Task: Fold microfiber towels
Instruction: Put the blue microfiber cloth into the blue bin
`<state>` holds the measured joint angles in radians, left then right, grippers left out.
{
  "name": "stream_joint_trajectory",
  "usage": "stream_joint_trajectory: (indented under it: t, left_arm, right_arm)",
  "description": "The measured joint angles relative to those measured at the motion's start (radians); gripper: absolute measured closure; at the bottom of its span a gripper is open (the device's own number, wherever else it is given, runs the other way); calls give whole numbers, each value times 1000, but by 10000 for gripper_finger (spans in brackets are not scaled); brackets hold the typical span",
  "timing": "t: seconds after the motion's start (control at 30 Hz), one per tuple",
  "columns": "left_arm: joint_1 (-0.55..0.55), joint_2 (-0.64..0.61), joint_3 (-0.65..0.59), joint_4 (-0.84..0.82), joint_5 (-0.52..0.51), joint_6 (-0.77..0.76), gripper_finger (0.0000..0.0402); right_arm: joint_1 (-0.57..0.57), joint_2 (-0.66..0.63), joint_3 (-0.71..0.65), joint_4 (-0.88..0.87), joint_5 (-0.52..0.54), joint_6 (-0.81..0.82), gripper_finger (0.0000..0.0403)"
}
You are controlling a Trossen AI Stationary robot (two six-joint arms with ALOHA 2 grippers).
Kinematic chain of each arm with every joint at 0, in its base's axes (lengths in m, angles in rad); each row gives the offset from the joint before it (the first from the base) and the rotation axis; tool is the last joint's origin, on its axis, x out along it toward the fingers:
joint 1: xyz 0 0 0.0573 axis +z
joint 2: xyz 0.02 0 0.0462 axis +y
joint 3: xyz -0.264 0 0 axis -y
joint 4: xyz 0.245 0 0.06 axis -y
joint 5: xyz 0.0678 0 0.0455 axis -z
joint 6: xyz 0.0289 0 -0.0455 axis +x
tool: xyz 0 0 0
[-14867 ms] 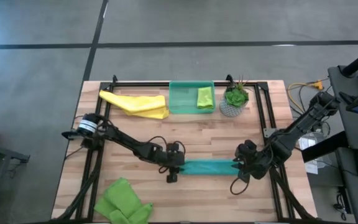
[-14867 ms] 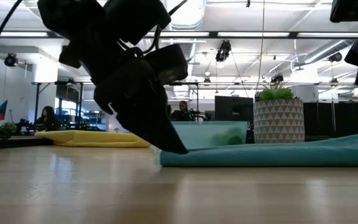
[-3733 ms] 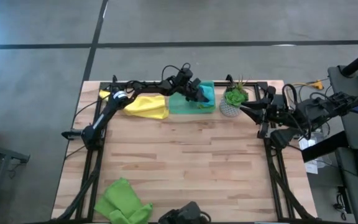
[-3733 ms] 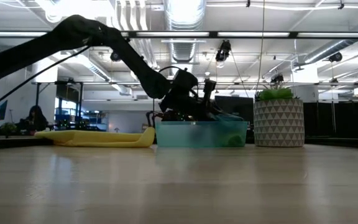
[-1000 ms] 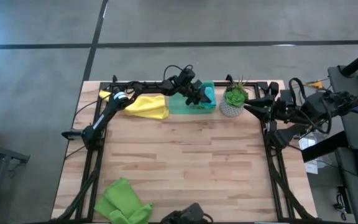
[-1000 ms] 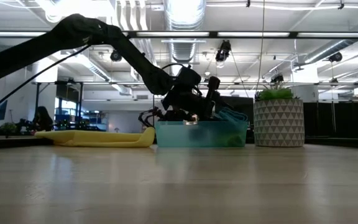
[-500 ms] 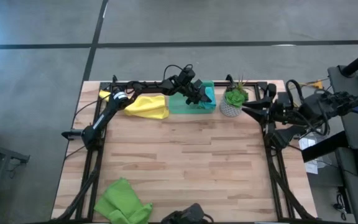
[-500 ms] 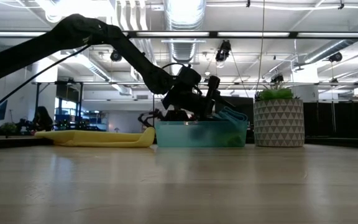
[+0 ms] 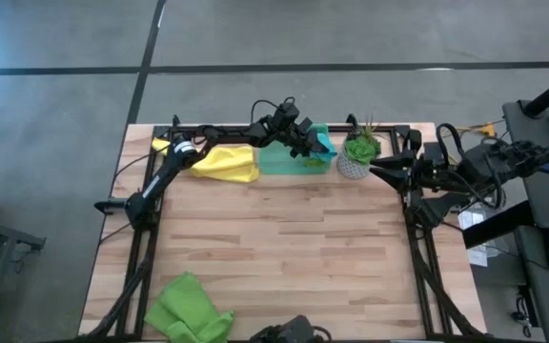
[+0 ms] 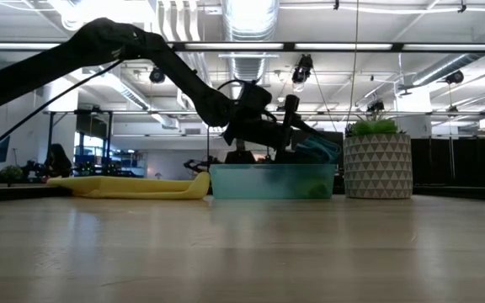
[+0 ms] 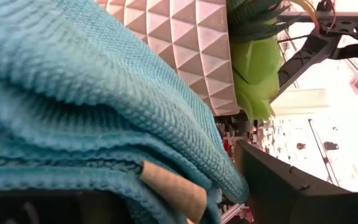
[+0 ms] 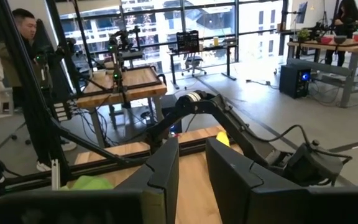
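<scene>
The teal-blue microfiber towel, folded, sits at the right end of the translucent green tray, which lies at twelve o'clock on the wooden table. High view: the left gripper reaches over the tray onto that towel; the yellow towel lies at eleven o'clock just beside the tray, the lime green towels lie heaped at seven o'clock, and a potted plant stands at one o'clock next to the tray. The right gripper waits near the plant at the table's two o'clock edge, its jaws a little apart and empty. Low view: the left gripper hangs above the tray, with the teal-blue towel bunched at its tip over the rim; the yellow towel lies flat at nine o'clock of the tray. Left wrist view: folds of teal-blue towel fill the frame, draped against a black finger, but whether the jaws pinch the cloth cannot be told here; the plant's white faceted pot stands behind. Right wrist view: the right gripper's fingers are parted with nothing between them. The step in hand appears to be depositing the folded towel; the next move calls for clearing the tray and fetching an unfolded towel.
</scene>
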<state>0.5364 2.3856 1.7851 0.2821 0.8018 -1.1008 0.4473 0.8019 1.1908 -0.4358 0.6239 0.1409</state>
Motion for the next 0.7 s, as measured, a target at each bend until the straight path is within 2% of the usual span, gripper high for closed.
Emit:
stream_joint_trajectory:
  t: [0.2, 0.4, 0.7]
  left_arm:
    - [-1, 0, -4, -42, -34, -18, 217]
    - [0, 0, -2, -159, -38, -16, 217]
    - [4, -17, 2, -160, -53, -1, 217]
  right_arm:
    - [0, 0, 0, 1, 0, 8, 328]
    - [0, 0, 0, 0, -1, 5, 324]
    - [0, 0, 0, 0, -1, -3, 328]
